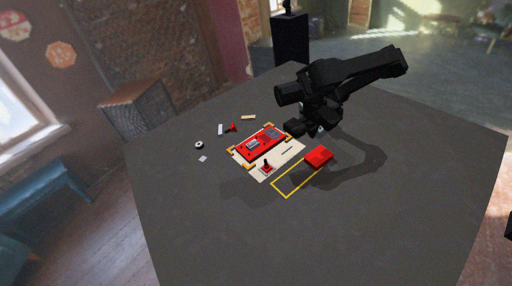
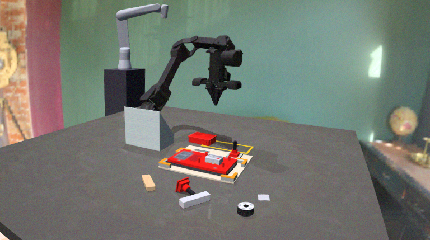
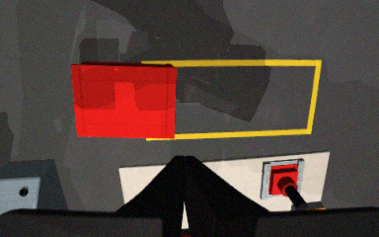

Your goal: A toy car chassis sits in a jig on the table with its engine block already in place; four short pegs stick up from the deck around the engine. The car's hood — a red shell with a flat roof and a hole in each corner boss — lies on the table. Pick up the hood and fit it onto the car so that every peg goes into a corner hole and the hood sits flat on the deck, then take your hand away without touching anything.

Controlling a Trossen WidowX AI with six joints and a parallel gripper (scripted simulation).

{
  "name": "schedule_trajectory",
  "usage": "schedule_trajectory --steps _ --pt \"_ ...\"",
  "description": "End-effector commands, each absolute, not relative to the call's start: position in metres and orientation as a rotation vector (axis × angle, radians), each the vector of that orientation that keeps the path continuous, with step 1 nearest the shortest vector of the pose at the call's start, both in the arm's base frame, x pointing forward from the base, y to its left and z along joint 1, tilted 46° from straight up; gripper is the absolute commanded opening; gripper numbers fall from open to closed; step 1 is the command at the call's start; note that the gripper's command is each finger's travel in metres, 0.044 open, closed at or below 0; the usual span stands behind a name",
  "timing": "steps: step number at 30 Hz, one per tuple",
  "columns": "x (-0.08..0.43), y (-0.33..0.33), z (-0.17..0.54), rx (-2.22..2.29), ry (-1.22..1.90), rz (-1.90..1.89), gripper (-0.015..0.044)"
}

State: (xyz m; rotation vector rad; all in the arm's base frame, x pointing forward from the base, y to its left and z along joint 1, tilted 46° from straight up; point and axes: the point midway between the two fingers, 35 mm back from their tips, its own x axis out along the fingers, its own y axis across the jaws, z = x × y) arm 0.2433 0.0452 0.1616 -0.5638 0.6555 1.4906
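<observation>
One red flat-roofed hood (image 1: 319,157) (image 2: 201,138) (image 3: 124,101) lies beside the red car chassis (image 1: 260,143) (image 2: 202,160), overlapping one end of a yellow outline (image 1: 278,191) (image 2: 252,149) (image 3: 316,96). Above the hood's level, the black gripper (image 2: 215,104) (image 3: 184,158) has its fingers closed, empty.
</observation>
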Motion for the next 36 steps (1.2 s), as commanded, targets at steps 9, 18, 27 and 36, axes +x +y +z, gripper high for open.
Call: schedule_trajectory --steps 9,18,27,36 --pt "0.239 0.051 0.155 -0.43 0.778 1.417 0.0105" --pt "0.221 0.07 0.133 0.046 1.161 1.106 0.0341" --pt "0.2 0.088 0.111 0.522 1.466 0.718 0.044" --pt "0.194 0.092 0.104 0.652 1.536 0.599 0.044"
